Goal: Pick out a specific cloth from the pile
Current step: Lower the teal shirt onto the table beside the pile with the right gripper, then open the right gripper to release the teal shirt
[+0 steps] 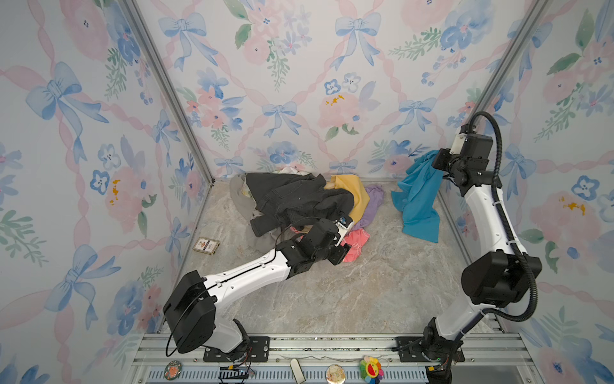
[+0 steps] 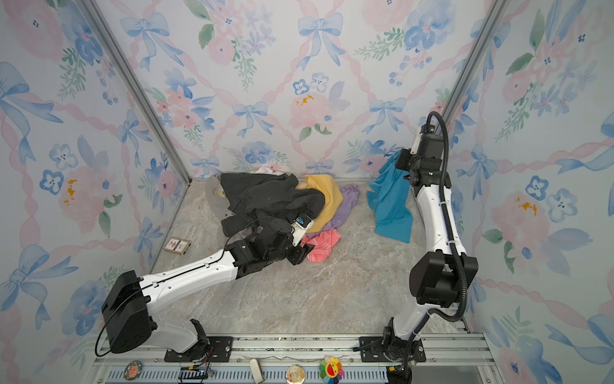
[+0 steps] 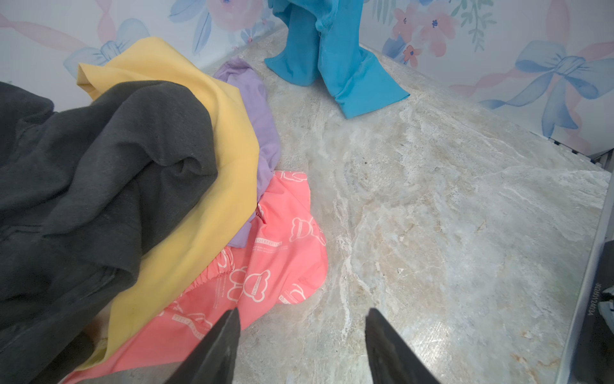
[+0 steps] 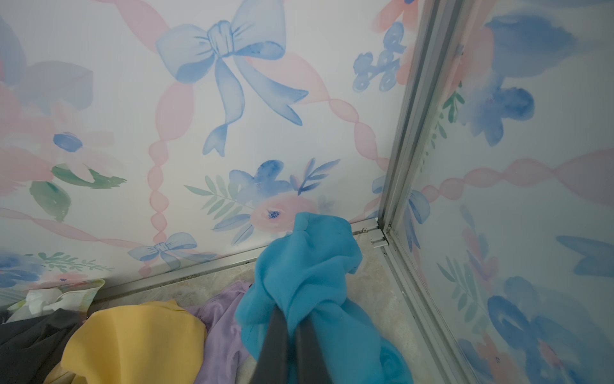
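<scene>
Right gripper [image 4: 290, 324] is clamped on a bunched fold of the cloth [image 4: 309, 266]. The cloth hangs below the fingers, its lower end on the table [image 1: 332, 292], apart from the pile [image 1: 357, 199].

Risks:
- Thin fabric and a small bite, so it may slip on a fast lift.
- Wall [image 4: 498, 199] is close beside the fingers, and a swing could clip it.

Left gripper [image 3: 304, 312] is parted and empty. Coral cloth [image 3: 275, 232] sits just beside one finger and could snag.

Can't tell bite depth. Right fingertips are hidden in both top views. Jacket [image 1: 292, 196] covers much of the pile.
</scene>
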### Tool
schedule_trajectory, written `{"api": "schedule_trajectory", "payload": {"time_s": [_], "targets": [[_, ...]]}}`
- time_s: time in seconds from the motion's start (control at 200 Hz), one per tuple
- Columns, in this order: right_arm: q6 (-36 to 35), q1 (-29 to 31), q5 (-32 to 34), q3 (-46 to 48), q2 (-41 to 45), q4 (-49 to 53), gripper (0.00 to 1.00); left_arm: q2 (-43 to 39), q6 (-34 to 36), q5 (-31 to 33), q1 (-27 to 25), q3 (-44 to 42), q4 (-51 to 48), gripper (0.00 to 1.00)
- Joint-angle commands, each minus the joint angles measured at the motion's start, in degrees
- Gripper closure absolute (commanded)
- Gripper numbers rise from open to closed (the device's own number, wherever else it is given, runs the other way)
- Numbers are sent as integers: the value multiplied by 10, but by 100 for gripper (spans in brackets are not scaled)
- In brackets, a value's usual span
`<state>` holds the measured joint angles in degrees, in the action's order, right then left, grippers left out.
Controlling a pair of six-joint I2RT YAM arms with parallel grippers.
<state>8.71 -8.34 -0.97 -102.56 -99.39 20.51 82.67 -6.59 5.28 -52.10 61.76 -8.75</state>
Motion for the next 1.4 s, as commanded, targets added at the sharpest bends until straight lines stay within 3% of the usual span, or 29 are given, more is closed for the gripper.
{"api": "schedule_trajectory", "payload": {"time_s": [0.0,0.435,0.59,0.995,1.305,1.395], "targets": [[-7,-10,20,48,42,-48,100,2,3,5,4,-6,5,38],[1,-17,27,151,49,-12,100,-2,1,14,5,-7,6,39],[0,-24,16,150,-3,12,100,-3,-1,21,4,-6,6,38],[2,-24,-1,78,-133,87,100,-19,-9,31,14,-9,11,38],[0,-26,-18,19,-215,153,100,-59,-42,-26,78,-30,56,37],[-1,-26,-24,2,-235,170,95,-71,-48,-39,103,-35,67,37]]}}
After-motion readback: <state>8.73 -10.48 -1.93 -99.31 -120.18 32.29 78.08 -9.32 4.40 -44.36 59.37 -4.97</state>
